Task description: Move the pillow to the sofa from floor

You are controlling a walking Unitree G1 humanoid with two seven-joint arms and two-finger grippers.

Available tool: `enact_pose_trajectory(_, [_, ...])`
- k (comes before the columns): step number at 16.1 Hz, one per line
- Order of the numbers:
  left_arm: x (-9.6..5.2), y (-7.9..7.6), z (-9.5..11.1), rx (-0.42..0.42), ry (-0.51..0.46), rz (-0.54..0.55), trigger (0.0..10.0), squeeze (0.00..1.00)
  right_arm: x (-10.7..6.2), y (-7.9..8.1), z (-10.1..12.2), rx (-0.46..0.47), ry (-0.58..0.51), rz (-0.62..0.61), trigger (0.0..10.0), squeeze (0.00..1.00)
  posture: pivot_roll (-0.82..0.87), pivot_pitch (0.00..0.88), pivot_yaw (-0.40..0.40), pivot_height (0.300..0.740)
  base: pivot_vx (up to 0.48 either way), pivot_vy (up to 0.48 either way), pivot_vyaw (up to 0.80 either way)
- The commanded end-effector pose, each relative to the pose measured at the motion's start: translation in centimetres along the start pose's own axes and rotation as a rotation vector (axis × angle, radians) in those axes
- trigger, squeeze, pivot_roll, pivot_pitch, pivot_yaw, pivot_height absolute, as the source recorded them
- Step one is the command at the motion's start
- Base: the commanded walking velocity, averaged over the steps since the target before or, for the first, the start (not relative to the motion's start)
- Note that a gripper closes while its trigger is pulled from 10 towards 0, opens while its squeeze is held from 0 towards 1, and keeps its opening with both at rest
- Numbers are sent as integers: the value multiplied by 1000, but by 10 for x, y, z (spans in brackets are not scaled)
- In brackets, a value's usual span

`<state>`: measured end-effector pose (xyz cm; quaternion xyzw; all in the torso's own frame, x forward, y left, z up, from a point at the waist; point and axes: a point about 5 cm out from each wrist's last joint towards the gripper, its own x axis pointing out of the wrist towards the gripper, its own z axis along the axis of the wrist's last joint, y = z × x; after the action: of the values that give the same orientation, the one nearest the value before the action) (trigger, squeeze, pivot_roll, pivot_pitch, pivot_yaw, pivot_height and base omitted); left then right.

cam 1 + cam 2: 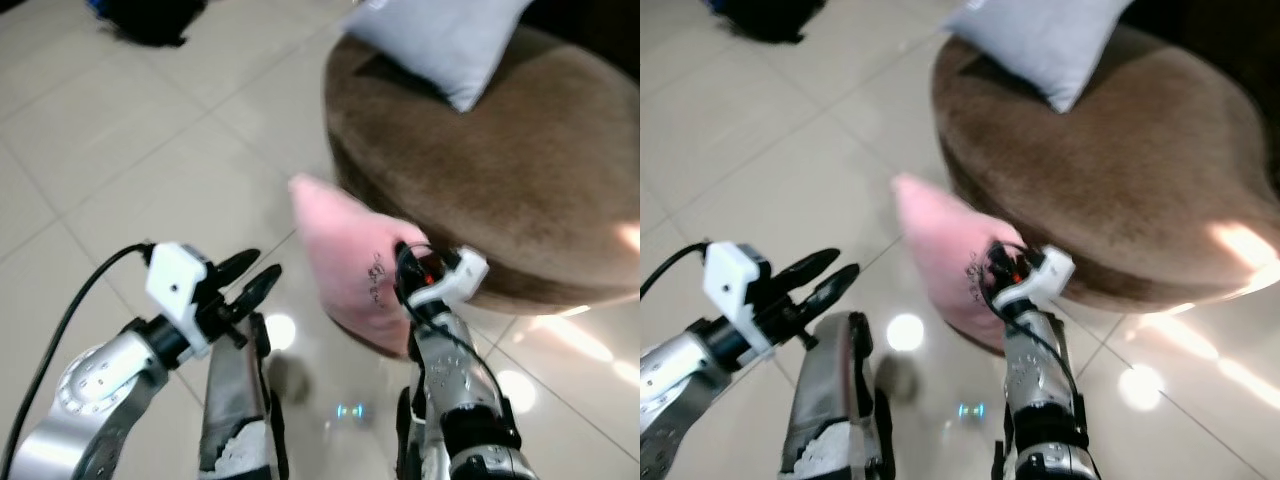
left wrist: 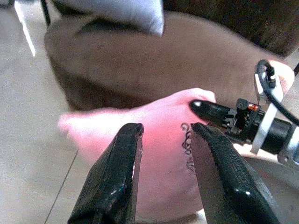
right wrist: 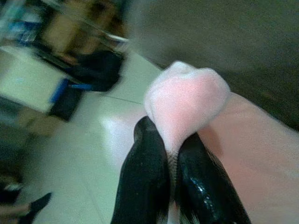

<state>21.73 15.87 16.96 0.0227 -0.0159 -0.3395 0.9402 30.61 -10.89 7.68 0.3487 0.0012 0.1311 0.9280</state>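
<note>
Right now the pink pillow (image 1: pixel 352 268) is soft and puffy with a small dark scribble printed on its face, and it hangs from the right gripper in front of the round brown sofa (image 1: pixel 520 160), low by the tiled floor (image 1: pixel 130 150). The right gripper (image 3: pixel 172 144) is clamped tight on a bunched corner of it. The left gripper (image 1: pixel 250 272) hovers just beside the pillow, fingers slightly parted, holding nothing. A grey pillow (image 1: pixel 440 40) lies on the sofa.

The pink pillow (image 1: pixel 355 270) bears a small dark scrawled marking at its 3 o'clock side, too blurred to read
</note>
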Motion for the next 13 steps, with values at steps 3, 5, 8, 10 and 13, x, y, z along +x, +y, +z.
enact_pose_trajectory(3, [12,-5,3,-12,-58,-34,10000,0,-6,67,42,84,-119,166,0,0,21,102,81,506,0,0,0])
enact_pose_trajectory(5, [34,-1,13,-17,-153,-2,10000,0,-7,88,93,70,-276,122,0,0,-8,79,80,506,0,0,0])
enact_pose_trajectory(8, [49,2,24,1,-214,27,10000,0,-5,78,132,-22,-440,-65,0,0,-33,46,75,506,0,0,0])
enact_pose_trajectory(10, [58,15,23,22,-142,159,10000,0,-10,80,167,-304,-501,-86,10000,0,-43,29,69,506,0,0,0])
enact_pose_trajectory(13, [56,23,30,73,-166,280,10000,0,-17,78,166,-462,-445,-143,10000,0,-30,22,41,516,0,0,0])
